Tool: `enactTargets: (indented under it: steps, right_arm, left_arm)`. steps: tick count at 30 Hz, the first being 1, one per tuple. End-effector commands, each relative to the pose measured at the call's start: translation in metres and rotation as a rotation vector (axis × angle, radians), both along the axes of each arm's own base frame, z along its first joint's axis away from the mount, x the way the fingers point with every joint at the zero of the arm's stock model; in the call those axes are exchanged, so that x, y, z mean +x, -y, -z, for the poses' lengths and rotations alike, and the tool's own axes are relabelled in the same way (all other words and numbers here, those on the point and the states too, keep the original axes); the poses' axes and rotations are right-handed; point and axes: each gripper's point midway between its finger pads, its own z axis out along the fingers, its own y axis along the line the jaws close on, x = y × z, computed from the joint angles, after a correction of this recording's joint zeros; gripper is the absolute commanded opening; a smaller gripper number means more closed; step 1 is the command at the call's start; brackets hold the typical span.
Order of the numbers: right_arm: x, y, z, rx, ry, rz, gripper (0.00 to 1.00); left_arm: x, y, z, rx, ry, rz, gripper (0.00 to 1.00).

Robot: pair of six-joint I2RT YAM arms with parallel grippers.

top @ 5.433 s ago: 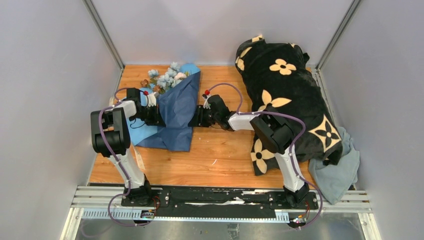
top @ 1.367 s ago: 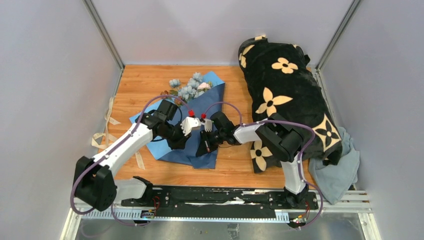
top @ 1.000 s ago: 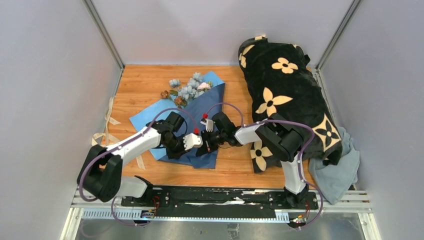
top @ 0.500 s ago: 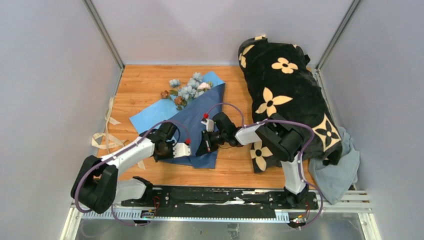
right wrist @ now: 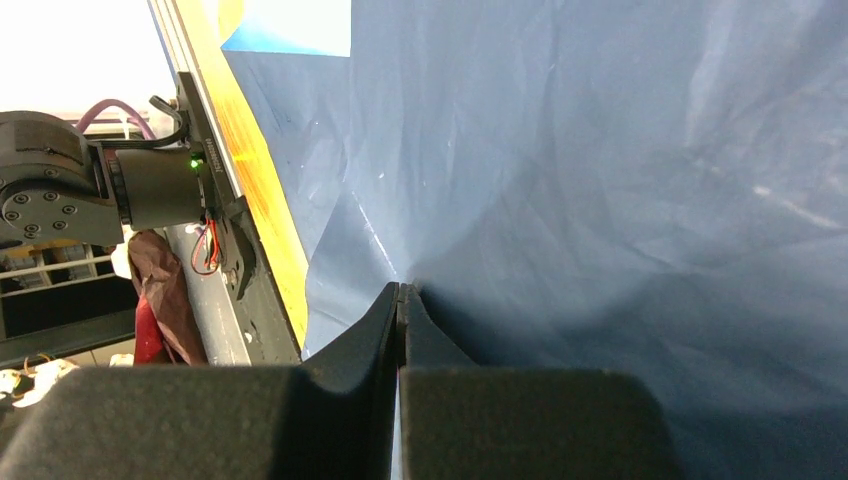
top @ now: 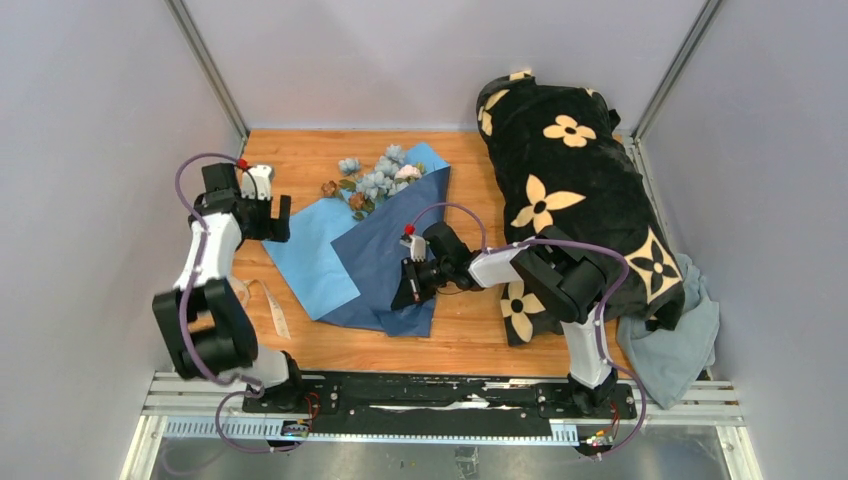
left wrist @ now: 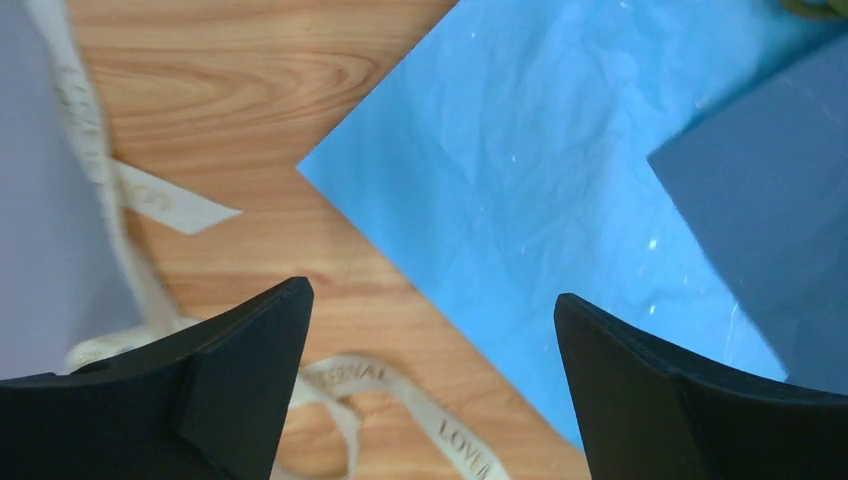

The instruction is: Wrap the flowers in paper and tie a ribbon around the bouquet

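two layers show on the paper [top: 340,250]: navy flap over light blue, mid table, with the flowers [top: 375,182] poking out at its far corner. for a clean wrap, pinch only the light-blue left corner, not the ribbon [left wrist: 95,160] just beside it. right gripper [top: 407,288] is low, clenched on the navy edge. left gripper [left wrist: 430,300] is raised over that corner, released, empty.

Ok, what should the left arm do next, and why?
Probably lower the open left pincer onto the light-blue corner of the paper and pinch it: the sheet lies open, the flowers are uncovered, and the right pincer is shut on the navy edge. The ribbon can wait.
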Motion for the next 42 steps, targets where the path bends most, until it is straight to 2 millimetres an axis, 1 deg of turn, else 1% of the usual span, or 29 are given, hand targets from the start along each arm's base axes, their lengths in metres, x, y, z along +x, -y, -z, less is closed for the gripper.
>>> enactTargets:
  steps: [1,2,5,7,8,10,11,14,16,17,19,22,25,26,27,28,29,34,36,38,39,40,42]
  right_arm:
    - [0.006,0.024,0.053,-0.189,0.030,0.051,0.00]
    - [0.006,0.022,0.052,-0.183,0.028,0.046,0.00]
    - [0.005,0.016,0.051,-0.161,0.014,0.019,0.00]
    - [0.002,0.014,0.051,-0.156,0.002,0.000,0.00]
    - [0.002,0.013,0.051,-0.155,0.002,-0.006,0.00]
    - [0.002,0.014,0.051,-0.156,0.005,-0.012,0.00]
    - [0.003,0.014,0.050,-0.156,0.009,-0.013,0.00]
    - [0.004,0.014,0.048,-0.157,0.019,-0.013,0.00]
    - [0.005,0.013,0.048,-0.155,0.019,-0.015,0.00]
    - [0.005,0.013,0.048,-0.155,0.017,-0.015,0.00]
    - [0.004,0.013,0.050,-0.155,0.013,-0.018,0.00]
    - [0.002,0.015,0.052,-0.161,0.005,-0.021,0.00]
    - [0.001,0.016,0.053,-0.164,0.004,-0.019,0.00]
    - [0.001,0.017,0.053,-0.165,0.005,-0.018,0.00]
    - [0.002,0.017,0.054,-0.164,0.005,-0.016,0.00]
    - [0.002,0.017,0.055,-0.164,0.000,-0.014,0.00]
    - [0.003,0.016,0.055,-0.161,-0.002,-0.012,0.00]
    - [0.004,0.015,0.055,-0.148,-0.015,0.000,0.00]
    - [0.004,0.015,0.054,-0.150,-0.013,0.004,0.00]
    - [0.005,0.016,0.054,-0.154,-0.010,0.007,0.00]
    - [0.005,0.016,0.054,-0.158,-0.010,0.010,0.00]
    - [0.006,0.016,0.054,-0.160,-0.011,0.011,0.00]
    - [0.009,0.015,0.053,-0.157,-0.009,0.017,0.00]
  left_arm:
    - [0.022,-0.001,0.053,-0.261,-0.116,-0.221,1.00]
    - [0.026,-0.006,0.059,-0.258,-0.130,-0.246,1.00]
    - [0.044,-0.029,0.083,-0.207,-0.193,-0.294,1.00]
    - [0.057,-0.043,0.095,-0.181,-0.228,-0.331,1.00]
    - [0.067,-0.051,0.101,-0.170,-0.240,-0.357,1.00]
    - [0.073,-0.058,0.109,-0.158,-0.260,-0.391,1.00]
    - [0.073,-0.057,0.115,-0.166,-0.278,-0.396,1.00]
    - [0.065,-0.046,0.128,-0.219,-0.326,-0.395,1.00]
    - [0.064,-0.041,0.133,-0.244,-0.325,-0.385,1.00]
    - [0.064,-0.038,0.134,-0.257,-0.321,-0.379,0.98]
    - [0.065,-0.028,0.136,-0.305,-0.322,-0.349,0.86]
    - [0.062,-0.010,0.134,-0.392,-0.347,-0.302,0.63]
    - [0.056,-0.001,0.127,-0.421,-0.360,-0.260,0.46]
    - [0.054,0.000,0.125,-0.423,-0.362,-0.248,0.38]
    - [0.052,0.001,0.121,-0.422,-0.360,-0.232,0.22]
    - [0.051,0.003,0.118,-0.423,-0.360,-0.222,0.04]
    - [0.050,0.004,0.113,-0.427,-0.356,-0.212,0.00]
    - [0.039,0.021,0.078,-0.475,-0.306,-0.143,0.00]
    - [0.033,0.030,0.060,-0.497,-0.274,-0.121,0.00]
    - [0.027,0.053,0.031,-0.560,-0.237,-0.064,0.00]
    - [0.025,0.067,0.016,-0.585,-0.222,-0.019,0.00]
    - [0.022,0.084,0.005,-0.613,-0.219,0.031,0.00]
    - [0.019,0.122,-0.034,-0.633,-0.160,0.162,0.00]
